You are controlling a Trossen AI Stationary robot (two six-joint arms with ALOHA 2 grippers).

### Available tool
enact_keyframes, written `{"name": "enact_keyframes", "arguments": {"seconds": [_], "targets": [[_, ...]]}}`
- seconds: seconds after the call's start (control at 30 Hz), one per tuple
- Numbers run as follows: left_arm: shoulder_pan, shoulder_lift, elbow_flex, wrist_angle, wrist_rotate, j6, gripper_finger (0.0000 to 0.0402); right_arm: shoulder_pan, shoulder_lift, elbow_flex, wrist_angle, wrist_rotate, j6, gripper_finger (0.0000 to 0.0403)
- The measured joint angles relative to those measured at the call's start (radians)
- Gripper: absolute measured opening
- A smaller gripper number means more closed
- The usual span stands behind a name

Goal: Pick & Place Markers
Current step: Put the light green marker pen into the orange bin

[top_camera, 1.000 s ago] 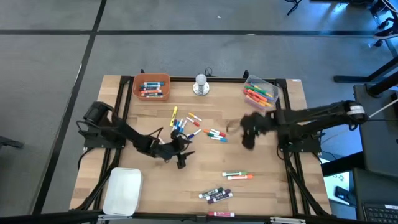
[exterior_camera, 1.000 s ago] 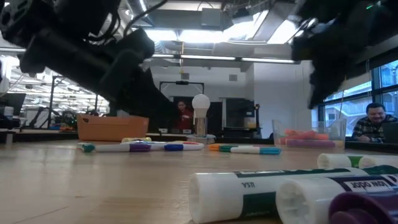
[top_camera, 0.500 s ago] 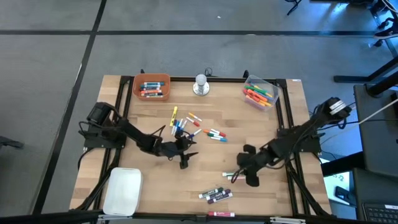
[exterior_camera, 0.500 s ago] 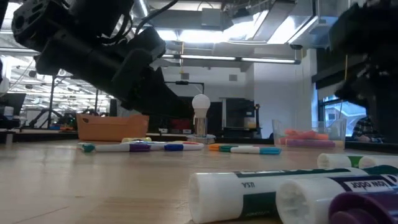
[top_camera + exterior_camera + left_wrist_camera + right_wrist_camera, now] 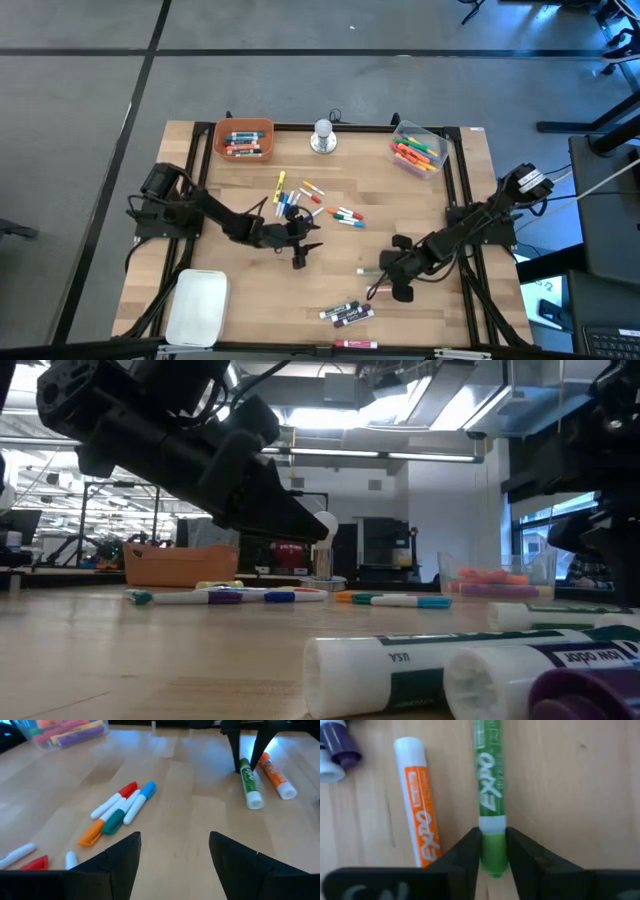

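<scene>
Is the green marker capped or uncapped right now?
Capped: the green marker shows its green cap between the right gripper fingers.

The wooden table [image 5: 420,205] stands on a grey floor [image 5: 300,70] with dark lines running across it. At the far right edge of the high view, beside the table, part of a dark desk [image 5: 605,250] shows. In the low view the room behind the table is big and open. Long bright ceiling lights [image 5: 340,420] shine overhead. A white wall [image 5: 440,510] sits at the back, with a dark doorway [image 5: 375,545] next to it. A tall window [image 5: 545,535] at the right lets in daylight.
</scene>
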Motion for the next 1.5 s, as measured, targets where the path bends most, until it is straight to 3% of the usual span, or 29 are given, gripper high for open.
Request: {"name": "enact_keyframes", "arguments": {"seconds": [0.1,0.37,0.5,0.67,0.77,0.9,1.1,1.2,1.37,1.5], "targets": [[0.015,0.000,0.000,0.003,0.012,-0.001,0.0233,0.000,0.001,0.000,0.002,0.051,-0.022,0.0065],[0.040,0.000,0.001,0.001,0.100,0.052,0.0233,-0.067,0.006,-0.005,0.056,0.220,-0.028,0.0064],[0.040,0.000,0.001,0.075,0.097,0.069,0.0233,-0.092,0.007,-0.006,0.195,0.344,-0.022,0.0064],[0.044,0.000,0.001,0.140,0.098,0.157,0.0233,-0.108,0.007,-0.005,0.414,0.580,-0.106,0.0064],[0.061,0.000,0.001,0.210,0.097,0.182,0.0233,-0.125,0.003,-0.005,0.530,0.666,-0.175,0.0064],[0.090,0.000,0.001,0.350,0.109,0.154,0.0233,-0.138,0.003,-0.005,0.679,0.664,-0.311,0.0064],[0.132,0.000,0.001,0.502,0.239,0.096,0.0220,-0.143,0.002,-0.005,0.773,0.633,-0.411,0.0064],[0.140,0.000,0.001,0.529,0.273,0.075,0.0179,-0.143,0.002,-0.005,0.781,0.630,-0.419,0.0064],[0.141,0.000,0.001,0.523,0.325,0.092,0.0065,-0.143,0.002,-0.005,0.778,0.651,-0.413,0.0067],[0.144,-0.007,0.004,0.477,0.317,0.154,0.0060,-0.146,0.002,-0.005,0.770,0.662,-0.427,0.0083]]}}
